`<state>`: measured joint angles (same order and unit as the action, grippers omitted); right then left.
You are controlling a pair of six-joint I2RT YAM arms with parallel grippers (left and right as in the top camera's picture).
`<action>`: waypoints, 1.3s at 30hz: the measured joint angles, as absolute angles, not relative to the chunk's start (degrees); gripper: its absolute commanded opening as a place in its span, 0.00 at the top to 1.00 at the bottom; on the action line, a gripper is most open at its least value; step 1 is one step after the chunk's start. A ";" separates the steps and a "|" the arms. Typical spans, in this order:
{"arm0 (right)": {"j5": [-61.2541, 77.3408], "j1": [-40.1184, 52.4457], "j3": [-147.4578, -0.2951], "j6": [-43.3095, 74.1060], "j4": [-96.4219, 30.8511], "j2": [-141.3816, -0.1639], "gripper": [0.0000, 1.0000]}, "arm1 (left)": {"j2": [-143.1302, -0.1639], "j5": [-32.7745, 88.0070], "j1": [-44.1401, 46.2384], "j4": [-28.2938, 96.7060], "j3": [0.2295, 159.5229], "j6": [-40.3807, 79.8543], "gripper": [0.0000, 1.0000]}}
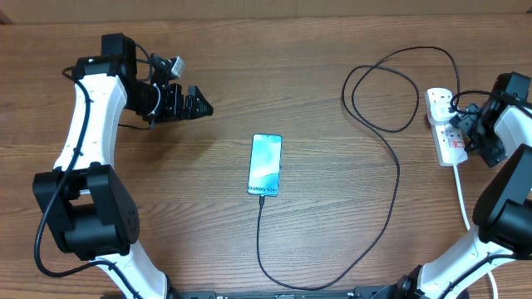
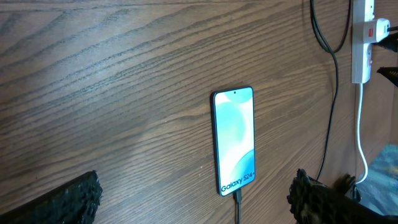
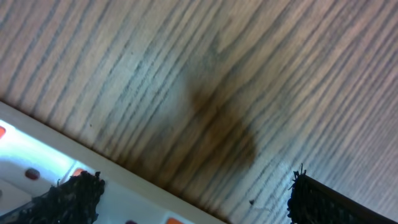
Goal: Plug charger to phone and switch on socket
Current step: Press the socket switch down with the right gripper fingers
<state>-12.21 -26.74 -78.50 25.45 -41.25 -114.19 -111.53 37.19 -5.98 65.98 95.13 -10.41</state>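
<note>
Phone (image 2: 235, 140) scrn reads "Galaxy S24+" | charger (image 2: 236, 205) in its port | L jaws spread | R jaws prob. spread by socket (image 1: 445, 133)

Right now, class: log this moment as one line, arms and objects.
slim blue-screened phone: long black cable at bottom edge | left gripper: open, empty | right gripper: open, over white power strip

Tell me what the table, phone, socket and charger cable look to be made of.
Table: wood or wood-look laminate, with brown grain streaks and a low sheen. Phone: glossy glass front, judging by its smooth lit screen; the dark rim could be metal or plastic. Socket: smooth white moulded plastic, probably. Charger cable: black flexible sheath, likely rubber or plastic, since it lies in loose loops.
</note>
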 measured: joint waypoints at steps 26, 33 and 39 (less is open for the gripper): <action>-7.29 -27.44 -78.96 23.55 -40.80 -114.45 0.00 | -111.53 37.19 -5.98 65.98 95.13 -10.41 0.01; -7.14 -27.44 -78.96 23.59 -41.60 -114.45 0.00 | -111.53 37.19 -5.98 65.98 95.13 -10.41 0.00; -6.07 -27.46 -78.96 23.73 -43.00 -114.37 0.00 | -111.53 37.19 -5.98 65.98 95.13 -10.41 0.00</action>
